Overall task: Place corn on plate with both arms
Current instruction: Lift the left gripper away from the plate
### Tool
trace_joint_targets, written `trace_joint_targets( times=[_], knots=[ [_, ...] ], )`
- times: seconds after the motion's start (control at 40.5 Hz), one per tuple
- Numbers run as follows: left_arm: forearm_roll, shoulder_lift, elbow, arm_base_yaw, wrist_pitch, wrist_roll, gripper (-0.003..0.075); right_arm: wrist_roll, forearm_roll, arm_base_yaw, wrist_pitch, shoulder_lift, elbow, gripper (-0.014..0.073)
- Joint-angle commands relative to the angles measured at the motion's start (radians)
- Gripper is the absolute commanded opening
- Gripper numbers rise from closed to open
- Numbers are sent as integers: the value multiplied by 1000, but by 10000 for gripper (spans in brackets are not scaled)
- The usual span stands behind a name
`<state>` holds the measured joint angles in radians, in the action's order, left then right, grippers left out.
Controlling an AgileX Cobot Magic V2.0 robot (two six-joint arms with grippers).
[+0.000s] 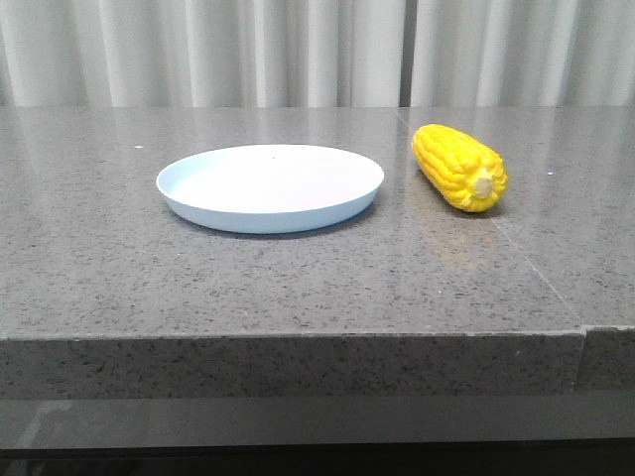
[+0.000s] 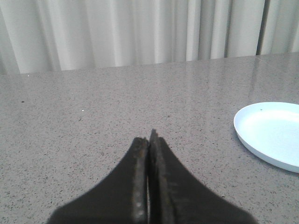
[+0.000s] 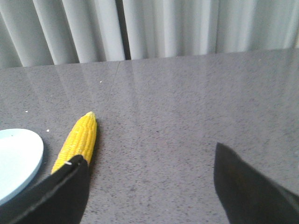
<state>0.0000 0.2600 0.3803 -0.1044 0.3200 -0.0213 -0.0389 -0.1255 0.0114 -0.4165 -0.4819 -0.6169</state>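
The yellow corn [image 1: 459, 167] lies on the grey stone table, just right of the pale blue-white plate [image 1: 270, 186], beige stalk end toward the camera. The plate is empty. Neither gripper shows in the front view. In the left wrist view my left gripper [image 2: 149, 137] is shut and empty over bare table, with the plate's edge [image 2: 271, 133] off to one side. In the right wrist view my right gripper [image 3: 148, 156] is open and empty; the corn [image 3: 78, 140] lies just beyond one finger [image 3: 60, 191], outside the gap, with the plate's edge [image 3: 18, 156] beside it.
The table [image 1: 298, 288] has a front edge close to the camera and a seam running down its right part. White curtains [image 1: 298, 50] hang behind the table's far edge.
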Motion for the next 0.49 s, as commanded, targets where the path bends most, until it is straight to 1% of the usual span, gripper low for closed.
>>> trace_joint_targets(
  times=[0.0, 0.173, 0.346, 0.469],
  knots=[
    [0, 9, 27, -2, -83, 0, -20, 8, -39, 3, 70, -119, -84, 580],
    [0, 9, 27, -2, -83, 0, -20, 8, -41, -5, -30, -353, -222, 580],
    [0, 9, 27, -2, -83, 0, -20, 8, -50, -86, -133, -585, -385, 580],
    [0, 9, 27, -2, -83, 0, -20, 8, -98, -138, -189, -746, -499, 580]
  ],
)
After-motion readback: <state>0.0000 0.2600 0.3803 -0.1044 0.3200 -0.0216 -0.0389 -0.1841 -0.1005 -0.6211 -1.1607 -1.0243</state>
